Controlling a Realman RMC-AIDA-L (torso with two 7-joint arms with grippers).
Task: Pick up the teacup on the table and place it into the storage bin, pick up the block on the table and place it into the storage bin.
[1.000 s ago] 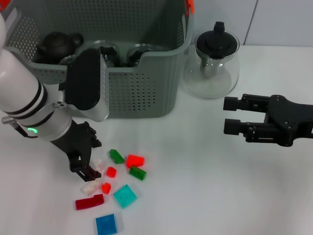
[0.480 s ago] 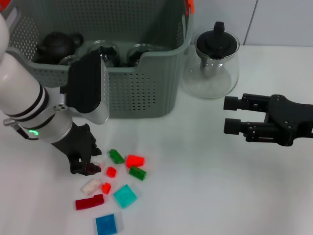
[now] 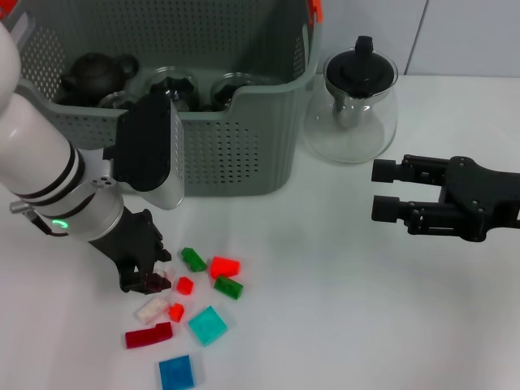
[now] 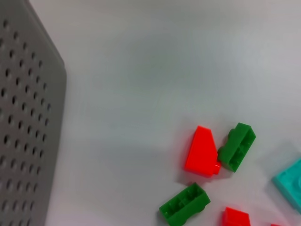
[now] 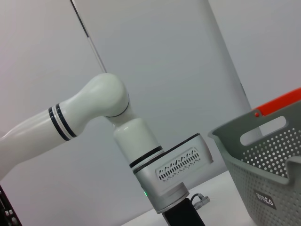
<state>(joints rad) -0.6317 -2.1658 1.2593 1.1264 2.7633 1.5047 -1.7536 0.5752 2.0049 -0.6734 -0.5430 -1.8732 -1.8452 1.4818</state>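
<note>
The grey-green perforated storage bin (image 3: pixel 236 146) stands at the back left, with its wall also showing in the left wrist view (image 4: pixel 23 117) and the right wrist view (image 5: pixel 268 165). Three glass teacups (image 3: pixel 166 85) sit inside it; none shows on the table. Loose blocks lie in front of it: red (image 3: pixel 225 266), green (image 3: pixel 193 259), teal (image 3: pixel 208 325) and white (image 3: pixel 151 309). My left gripper (image 3: pixel 150 282) hovers at the left edge of this pile, closing on a small white block (image 3: pixel 153 281). To the right, my right gripper (image 3: pixel 388 191) hangs open above bare table.
A glass teapot with a black lid (image 3: pixel 353 106) stands right of the bin. A dark clay teapot (image 3: pixel 93 73) rests inside the bin. A blue plate (image 3: pixel 176 372) and a dark red block (image 3: pixel 149 335) lie near the front edge.
My left gripper has moved down slightly toward the pile, and a white piece now shows between its tips. The right arm has not moved.
</note>
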